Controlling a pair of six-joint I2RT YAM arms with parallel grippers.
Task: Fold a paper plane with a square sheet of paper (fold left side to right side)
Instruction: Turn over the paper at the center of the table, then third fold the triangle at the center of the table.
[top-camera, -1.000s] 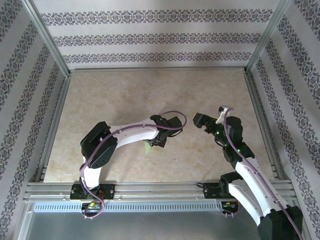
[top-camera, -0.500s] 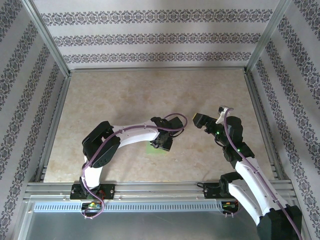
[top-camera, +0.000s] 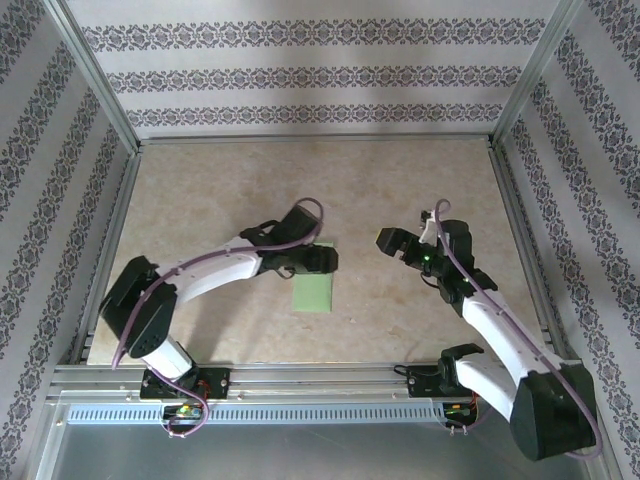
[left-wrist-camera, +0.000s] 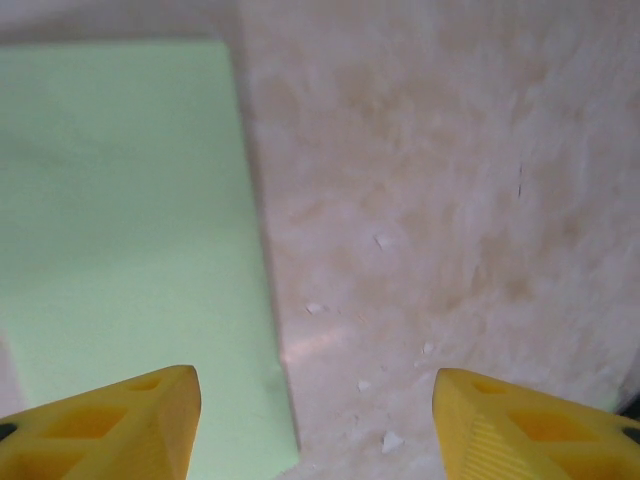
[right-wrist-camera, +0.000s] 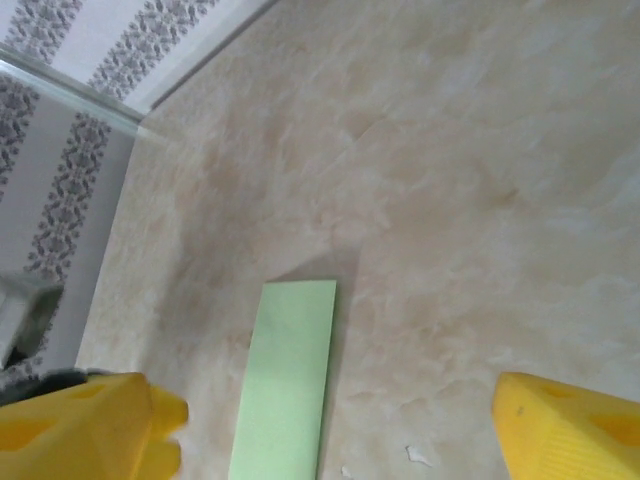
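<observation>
Though perhaps folded, a flat, matte, rectangular green sheet (top-camera: 313, 292).

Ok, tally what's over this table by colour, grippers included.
Light green: 1, the folded sheet of paper
Yellow-fingered: 2, the left gripper and the right gripper
Total: 3

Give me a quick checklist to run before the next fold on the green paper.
1. Green paper lies flat on the table as a narrow rectangle: ok.
2. Folded edges lined up: cannot tell.
3. Left gripper open, nothing between its fingers: ok.
4. Right gripper open, holding nothing: ok.
5. Left gripper lifted clear of the paper's far end: ok.
6. Right gripper apart from the paper, off to its right: ok.
</observation>
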